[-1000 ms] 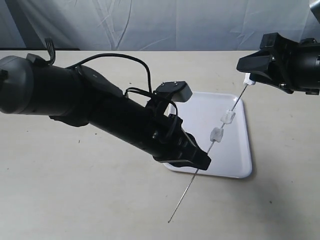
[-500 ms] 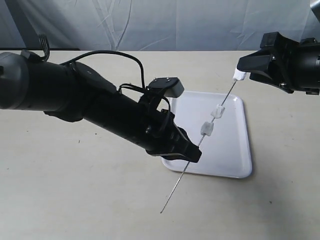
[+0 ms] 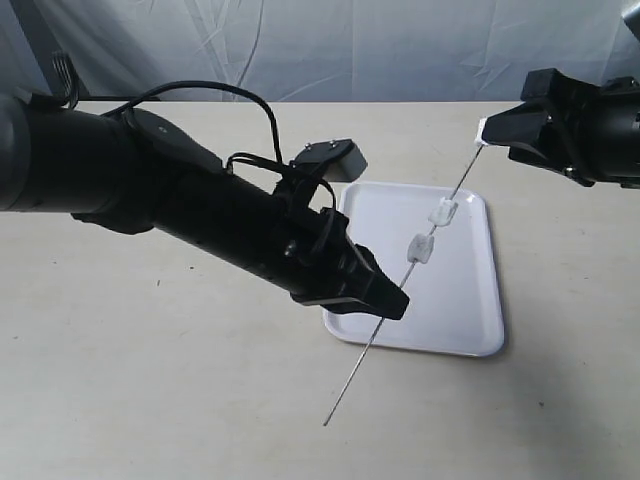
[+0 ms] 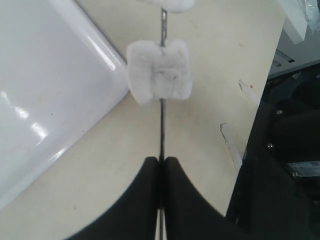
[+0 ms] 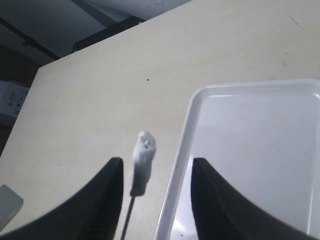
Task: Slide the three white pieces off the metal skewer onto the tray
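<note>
Exterior view showed the left pincer [image 3: 388, 302] clamped on the metal skewer [image 3: 350, 382], tilted over the tray [image 3: 480, 320], and the right pincer [image 3: 497, 130] apart around the top white piece [image 5: 144, 150], which, seemingly beyond the rim, could fall onto the tabletop [image 3: 150, 390] if stripped.

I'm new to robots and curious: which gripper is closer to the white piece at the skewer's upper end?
Right. The right gripper is open with the white piece at its fingertips; the left gripper clamps the metal skewer much lower down.
</note>
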`<action>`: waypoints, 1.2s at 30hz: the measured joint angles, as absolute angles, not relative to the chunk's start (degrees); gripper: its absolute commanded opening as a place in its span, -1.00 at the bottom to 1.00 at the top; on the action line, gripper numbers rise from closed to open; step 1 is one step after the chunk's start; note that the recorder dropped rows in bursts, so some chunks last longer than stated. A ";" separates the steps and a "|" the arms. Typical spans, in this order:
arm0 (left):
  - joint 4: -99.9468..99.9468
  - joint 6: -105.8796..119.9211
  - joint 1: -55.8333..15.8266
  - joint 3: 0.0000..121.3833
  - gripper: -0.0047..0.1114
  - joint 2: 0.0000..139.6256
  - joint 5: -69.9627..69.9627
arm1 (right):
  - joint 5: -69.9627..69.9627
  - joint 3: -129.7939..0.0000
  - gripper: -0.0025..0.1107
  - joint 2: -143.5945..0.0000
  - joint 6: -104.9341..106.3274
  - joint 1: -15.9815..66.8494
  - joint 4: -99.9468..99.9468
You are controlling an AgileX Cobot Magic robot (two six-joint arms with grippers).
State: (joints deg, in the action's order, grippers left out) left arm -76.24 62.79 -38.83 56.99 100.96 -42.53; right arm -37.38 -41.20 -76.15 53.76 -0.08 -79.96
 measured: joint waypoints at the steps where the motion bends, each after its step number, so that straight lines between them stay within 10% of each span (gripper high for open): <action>1: -76.37 62.79 -38.83 56.99 -0.92 100.73 -42.77 | -37.38 -41.20 -0.22 -76.50 53.76 -0.08 -79.96; 9: -76.37 62.79 -38.83 56.99 -0.92 100.73 -43.66 | -37.70 -41.20 -0.38 -76.59 53.76 0.00 -80.65; 15: -76.37 62.79 -38.83 56.99 -0.92 100.73 -43.77 | -38.15 -41.28 -0.96 -76.59 53.62 0.05 -81.33; 36: -76.21 61.50 -39.43 56.56 -0.92 100.73 -44.47 | -38.17 -41.28 -0.96 -76.64 53.74 0.22 -83.81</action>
